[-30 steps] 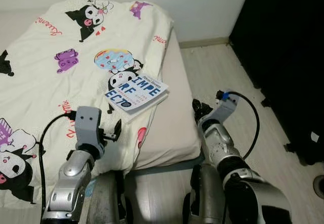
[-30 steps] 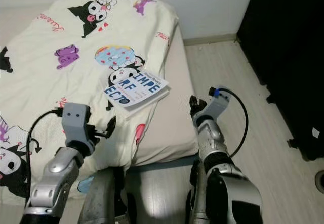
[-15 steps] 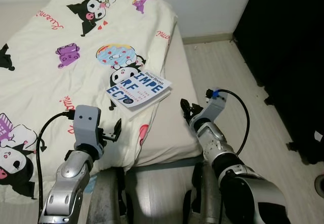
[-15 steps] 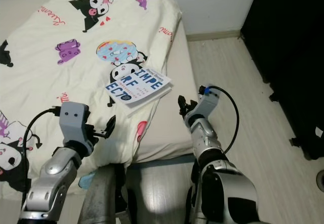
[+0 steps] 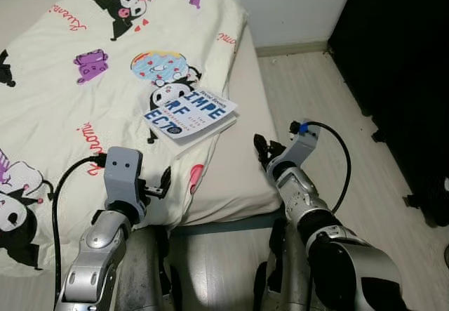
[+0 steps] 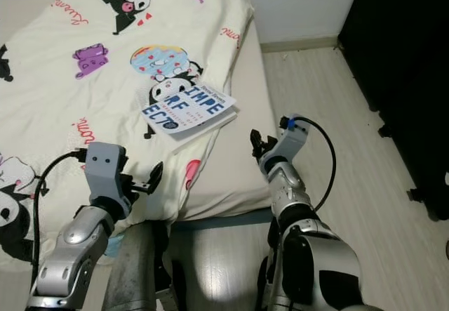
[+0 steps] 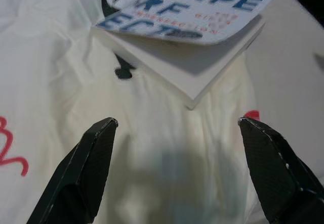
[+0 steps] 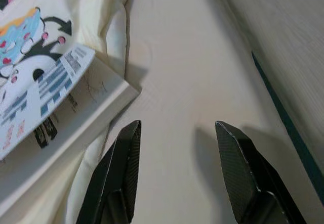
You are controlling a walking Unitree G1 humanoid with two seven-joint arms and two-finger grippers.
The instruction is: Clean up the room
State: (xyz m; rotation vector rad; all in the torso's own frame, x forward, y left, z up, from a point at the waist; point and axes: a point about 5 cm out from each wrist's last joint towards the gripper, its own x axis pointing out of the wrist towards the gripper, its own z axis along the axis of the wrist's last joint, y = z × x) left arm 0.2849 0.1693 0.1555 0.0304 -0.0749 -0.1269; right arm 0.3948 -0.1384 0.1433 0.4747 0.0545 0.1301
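On the bed: I am seeing a book (image 5: 191,114) lying on the cartoon duvet (image 5: 70,107), cover reading "IMPE RF ECT".
Left gripper (image 7: 177,171): I am holding it spread wide, released, short of the book.
Right gripper (image 8: 177,176): hovering parted over the bare mattress (image 5: 235,163), beside the book.

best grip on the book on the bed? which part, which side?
Probably the book's lower right corner, where it overhangs the duvet's edge above the bare mattress. The right wrist view shows a shadowed gap beneath it, so a finger could slip under. Come in low from the robot's right with the open right gripper, already nearest.
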